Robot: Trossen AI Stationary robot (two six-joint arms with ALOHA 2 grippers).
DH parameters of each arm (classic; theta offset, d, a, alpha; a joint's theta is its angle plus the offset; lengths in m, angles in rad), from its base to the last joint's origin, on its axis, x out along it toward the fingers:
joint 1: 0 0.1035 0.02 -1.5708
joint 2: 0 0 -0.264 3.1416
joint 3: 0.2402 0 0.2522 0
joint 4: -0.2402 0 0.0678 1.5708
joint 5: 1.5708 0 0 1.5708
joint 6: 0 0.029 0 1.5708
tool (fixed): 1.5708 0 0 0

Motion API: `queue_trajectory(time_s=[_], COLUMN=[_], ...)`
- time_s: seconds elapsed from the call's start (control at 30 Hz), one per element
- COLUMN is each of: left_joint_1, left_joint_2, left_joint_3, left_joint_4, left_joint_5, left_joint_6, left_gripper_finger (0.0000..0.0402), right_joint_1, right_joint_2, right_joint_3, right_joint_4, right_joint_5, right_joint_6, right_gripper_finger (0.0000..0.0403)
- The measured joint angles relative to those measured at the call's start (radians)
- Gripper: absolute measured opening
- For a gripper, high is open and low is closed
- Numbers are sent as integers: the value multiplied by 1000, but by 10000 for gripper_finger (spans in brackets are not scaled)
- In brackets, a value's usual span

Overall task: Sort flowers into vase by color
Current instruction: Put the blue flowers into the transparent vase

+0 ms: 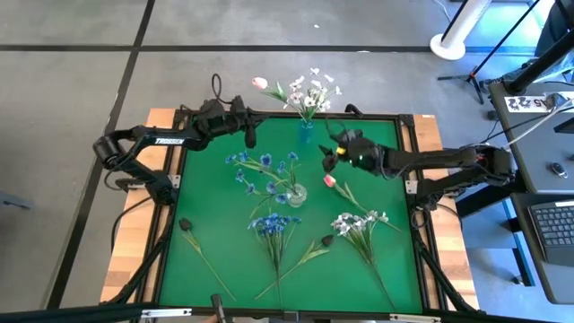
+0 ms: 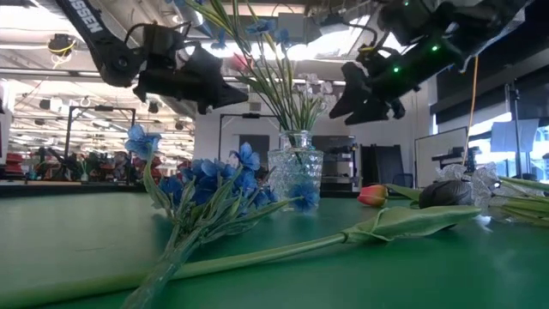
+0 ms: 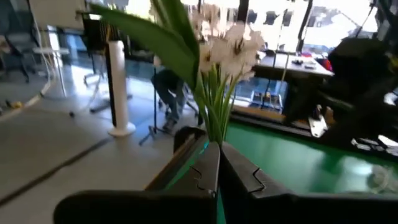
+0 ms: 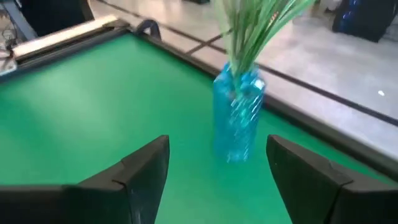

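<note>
A blue vase [image 1: 307,135] stands at the table's far edge and holds white blossoms [image 1: 314,92] and a pink tulip [image 1: 260,82]. A clear glass vase [image 1: 296,193] at mid-table holds blue sprays [image 1: 260,170]. My left gripper [image 1: 250,136] hovers shut and holding nothing to the left of the blue vase. My right gripper [image 1: 328,160] hovers open to the right of and nearer than the blue vase [image 4: 238,112], which shows ahead of its fingers, apart from them. A pink tulip [image 1: 330,180], a blue spray [image 1: 273,224], a white spray [image 1: 359,222] and two near-black tulips [image 1: 186,224] [image 1: 327,241] lie flat on the green mat.
A raised dark frame [image 1: 377,117] borders the green mat. In the low view both grippers hang high on either side of the clear vase [image 2: 296,176]. Beyond the far edge stand a white post [image 1: 457,36] and a person seated in the room [image 3: 171,93]. A laptop [image 1: 556,224] sits to the right.
</note>
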Motion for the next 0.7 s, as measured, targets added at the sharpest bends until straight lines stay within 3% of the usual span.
queue_trajectory(time_s=[0.27, 0.4, 0.57, 0.7], left_joint_1=[73, 69, 31, -22], left_joint_2=[-25, -30, -75, -151], left_joint_3=[0, 0, 0, 0], left_joint_4=[-251, -442, -628, -748], left_joint_5=[133, 149, -56, -100], left_joint_6=[-46, -38, 27, 33], left_gripper_finger=[0, 0, 0, 0], right_joint_1=[-148, -144, -39, 84], right_joint_2=[24, 0, -4, -4], right_joint_3=[-1, 28, 163, 262], right_joint_4=[-82, -338, -756, -906], right_joint_5=[-265, -392, -377, -333], right_joint_6=[-40, 91, 213, 259], right_gripper_finger=[268, 268, 268, 268])
